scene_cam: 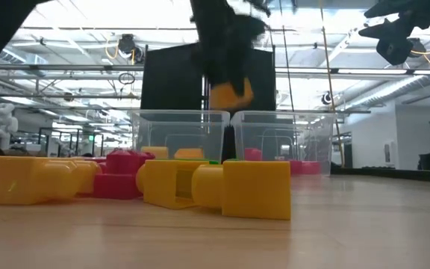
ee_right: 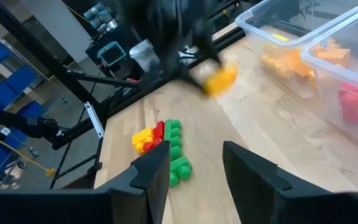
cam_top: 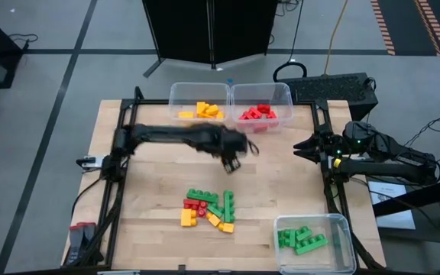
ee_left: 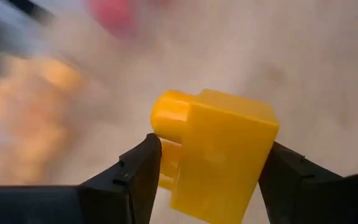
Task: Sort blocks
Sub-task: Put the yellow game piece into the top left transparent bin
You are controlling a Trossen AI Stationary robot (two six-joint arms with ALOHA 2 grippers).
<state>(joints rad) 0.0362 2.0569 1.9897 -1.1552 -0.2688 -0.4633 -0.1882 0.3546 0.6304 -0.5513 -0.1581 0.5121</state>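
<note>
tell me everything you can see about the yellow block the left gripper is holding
The small yellow-orange studded plastic brick is a glossy, boxy piece with a rounded stud sticking out of one side. It sits tilted between the two dark fingers of the left gripper, which press on opposite faces. Nothing else touches it: it hangs above the bare wooden table, between the loose pile of red, green and yellow bricks and the clear plastic bin holding yellow-orange bricks.

Three clear bins (cam_top: pixel 199 93); two arms (cam_top: pixel 166 137).
</note>
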